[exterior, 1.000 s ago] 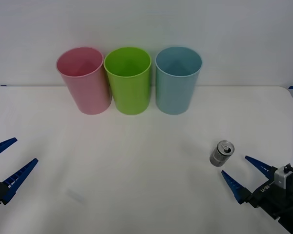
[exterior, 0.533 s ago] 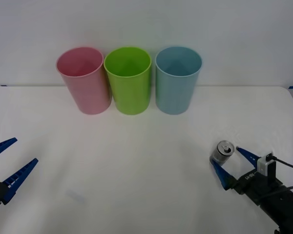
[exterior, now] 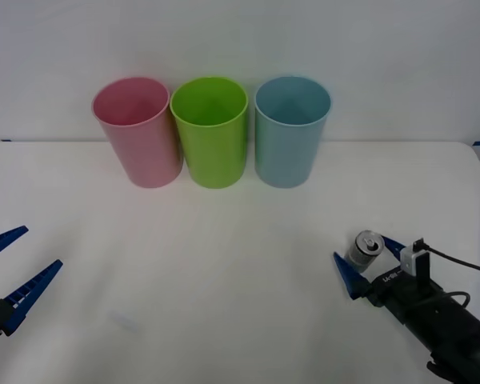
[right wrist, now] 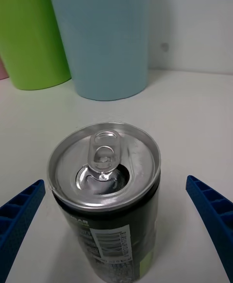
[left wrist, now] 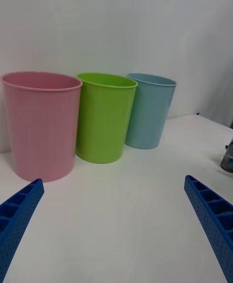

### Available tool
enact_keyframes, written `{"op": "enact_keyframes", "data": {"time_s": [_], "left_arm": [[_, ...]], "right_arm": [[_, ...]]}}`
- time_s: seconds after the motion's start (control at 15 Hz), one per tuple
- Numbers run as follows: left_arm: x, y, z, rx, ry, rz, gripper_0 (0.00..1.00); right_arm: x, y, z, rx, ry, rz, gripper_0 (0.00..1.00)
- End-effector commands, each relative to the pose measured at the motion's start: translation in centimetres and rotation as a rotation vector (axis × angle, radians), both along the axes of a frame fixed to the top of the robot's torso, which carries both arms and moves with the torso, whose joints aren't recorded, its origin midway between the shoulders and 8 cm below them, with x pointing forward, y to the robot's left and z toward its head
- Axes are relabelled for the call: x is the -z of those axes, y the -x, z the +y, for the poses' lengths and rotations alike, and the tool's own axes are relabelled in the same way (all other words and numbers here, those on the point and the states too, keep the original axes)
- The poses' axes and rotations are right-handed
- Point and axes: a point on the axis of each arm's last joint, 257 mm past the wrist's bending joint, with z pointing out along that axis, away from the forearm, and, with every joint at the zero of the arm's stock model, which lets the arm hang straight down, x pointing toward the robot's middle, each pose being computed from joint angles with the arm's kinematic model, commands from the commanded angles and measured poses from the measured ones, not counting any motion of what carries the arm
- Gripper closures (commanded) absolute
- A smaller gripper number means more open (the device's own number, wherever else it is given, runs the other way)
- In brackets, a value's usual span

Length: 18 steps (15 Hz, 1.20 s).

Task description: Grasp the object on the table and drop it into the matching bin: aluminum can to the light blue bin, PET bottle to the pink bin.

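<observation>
The aluminum can [exterior: 363, 250] stands upright on the white table [exterior: 224, 264] at the right, its pull-tab top [right wrist: 104, 159] facing up. My right gripper [exterior: 366, 260] is open, one blue finger on each side of the can, not touching it. The light blue bin [exterior: 291, 130] stands at the back, rightmost of three, and rises behind the can in the right wrist view [right wrist: 99, 31]. The pink bin [exterior: 138, 130] is leftmost. My left gripper [exterior: 12, 268] waits open at the table's left edge, and its wrist view catches the can [left wrist: 227, 157] at the side.
A lime green bin [exterior: 210, 130] stands between the pink and light blue bins, all three close together along the back of the table. The table's right corner [exterior: 476, 148] lies beyond the can.
My right gripper has moved forward and to the left, so its open fingers now flank the can. The can and the left arm have not moved.
</observation>
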Motion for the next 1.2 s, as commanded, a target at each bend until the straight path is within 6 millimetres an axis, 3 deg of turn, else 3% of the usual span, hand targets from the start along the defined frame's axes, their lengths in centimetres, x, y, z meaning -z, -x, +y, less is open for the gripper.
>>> {"op": "enact_keyframes", "data": {"time_s": [0.07,0.53,0.6,0.67,0.73,1.2], "left_arm": [[0.0,0.0,0.0,0.000,0.000,0.000,0.00],[0.0,0.0,0.0,0.000,0.000,0.000,0.00],[0.0,0.0,0.0,0.000,0.000,0.000,0.00],[0.0,0.0,0.0,0.000,0.000,0.000,0.00],[0.0,0.0,0.0,0.000,0.000,0.000,0.00],[0.0,0.0,0.0,0.000,0.000,0.000,0.00]], "right_arm": [[0.0,-0.6,0.4,0.013,0.003,0.002,0.00],[0.1,-0.9,0.7,0.017,0.020,0.000,0.00],[0.1,-0.9,0.7,0.016,0.021,0.000,0.36],[0.2,-0.9,0.7,0.016,0.023,0.000,0.93],[0.1,-0.9,0.7,0.014,0.025,-0.002,1.00],[-0.4,-0.8,1.4,-0.004,0.007,-0.014,1.00]]}}
